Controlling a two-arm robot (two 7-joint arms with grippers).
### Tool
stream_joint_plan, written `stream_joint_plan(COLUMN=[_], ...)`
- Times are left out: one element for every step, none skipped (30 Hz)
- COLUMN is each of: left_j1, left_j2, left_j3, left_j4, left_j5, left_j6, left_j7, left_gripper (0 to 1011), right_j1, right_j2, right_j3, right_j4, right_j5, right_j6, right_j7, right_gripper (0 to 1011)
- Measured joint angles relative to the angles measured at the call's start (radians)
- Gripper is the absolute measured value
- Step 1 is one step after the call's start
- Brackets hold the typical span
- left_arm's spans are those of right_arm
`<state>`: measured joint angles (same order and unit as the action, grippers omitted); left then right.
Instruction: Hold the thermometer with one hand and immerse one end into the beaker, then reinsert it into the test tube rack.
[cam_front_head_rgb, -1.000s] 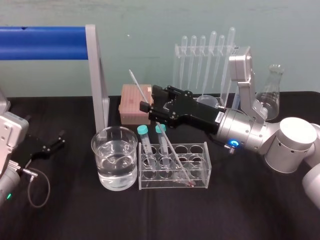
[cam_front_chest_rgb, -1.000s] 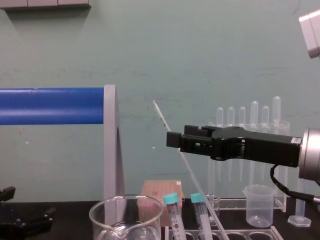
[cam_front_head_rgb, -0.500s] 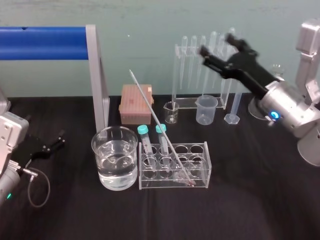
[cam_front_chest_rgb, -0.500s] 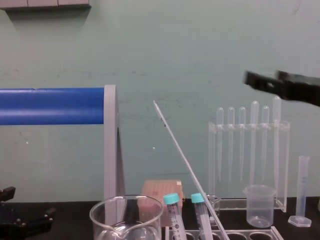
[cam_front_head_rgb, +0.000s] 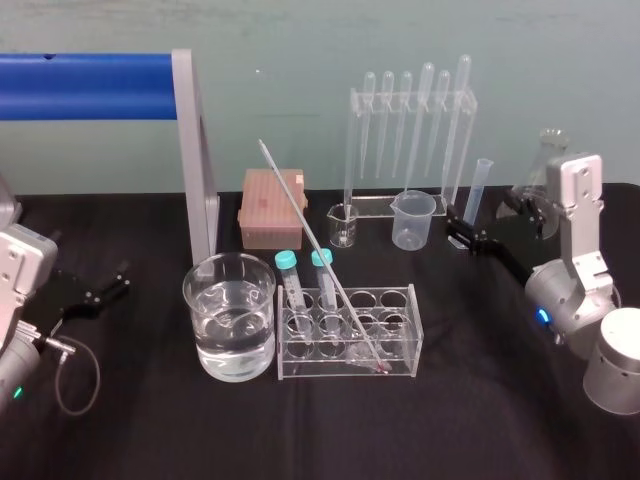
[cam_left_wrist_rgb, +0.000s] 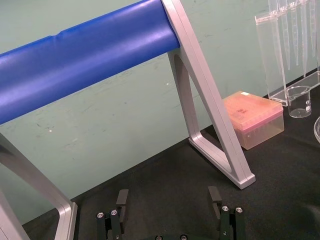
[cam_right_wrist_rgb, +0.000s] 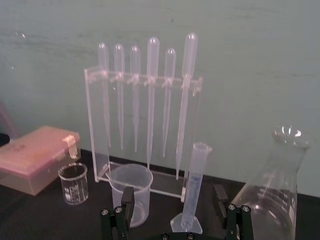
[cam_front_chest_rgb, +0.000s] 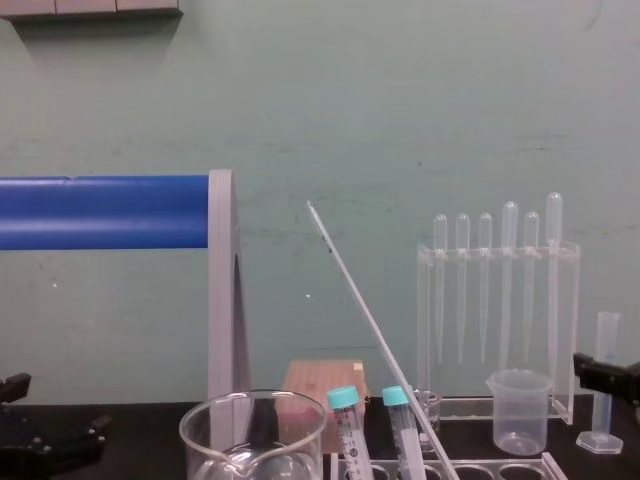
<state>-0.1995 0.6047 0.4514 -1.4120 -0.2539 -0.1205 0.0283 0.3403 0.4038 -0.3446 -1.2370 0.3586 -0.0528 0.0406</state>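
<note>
The thermometer (cam_front_head_rgb: 318, 250), a long thin glass rod, stands free in the test tube rack (cam_front_head_rgb: 410, 300) and leans up toward the back left. The chest view shows the thermometer (cam_front_chest_rgb: 370, 320) as a slanted line above the rack (cam_front_chest_rgb: 480, 468). The beaker (cam_front_head_rgb: 229, 315), part filled with water, stands just left of the rack. My right gripper (cam_front_head_rgb: 462, 230) is open and low over the table at the right, well away from the rack. In the right wrist view its fingers (cam_right_wrist_rgb: 127, 200) stand wide apart with nothing held. My left gripper (cam_front_head_rgb: 105, 285) rests open at the far left.
Behind the rack are a pink tip box (cam_front_head_rgb: 272, 207), a small glass beaker (cam_front_head_rgb: 342, 225), a plastic beaker (cam_front_head_rgb: 413, 220), a pipette stand (cam_front_head_rgb: 410, 140), a measuring cylinder (cam_front_head_rgb: 477, 195) and a conical flask (cam_front_head_rgb: 545, 185). A blue bar on a grey frame (cam_front_head_rgb: 195, 160) stands at the left. Two capped tubes (cam_front_head_rgb: 290, 280) sit in the rack.
My right gripper has opened off the thermometer, swung up and away to the right, then dropped low near the measuring cylinder. The thermometer stays leaning in the rack.
</note>
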Motion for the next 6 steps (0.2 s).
stream_joint_plan(left_j1=[0.000, 0.000, 0.000, 0.000, 0.000, 0.000], left_j2=[0.000, 0.000, 0.000, 0.000, 0.000, 0.000], left_j3=[0.000, 0.000, 0.000, 0.000, 0.000, 0.000], left_j4=[0.000, 0.000, 0.000, 0.000, 0.000, 0.000], left_j5=[0.000, 0.000, 0.000, 0.000, 0.000, 0.000], left_j6=[0.000, 0.000, 0.000, 0.000, 0.000, 0.000], left_j7=[0.000, 0.000, 0.000, 0.000, 0.000, 0.000], left_gripper=[1008, 1008, 1008, 1008, 1008, 1008], right_j1=[-0.001, -0.001, -0.001, -0.001, -0.001, -0.001], right_j2=[-0.003, -0.003, -0.002, -0.002, -0.002, -0.002], right_j3=[-0.001, -0.001, -0.001, 0.000, -0.001, 0.000], right_j4=[0.007, 0.007, 0.006, 0.006, 0.005, 0.005], right_j5=[-0.005, -0.005, -0.005, -0.005, -0.005, -0.004], right_j6=[-0.001, -0.001, -0.001, -0.001, -0.001, -0.001], right_j7=[-0.001, -0.001, -0.001, -0.001, -0.001, -0.001], right_gripper=[1002, 1003, 1002, 1002, 1002, 1002])
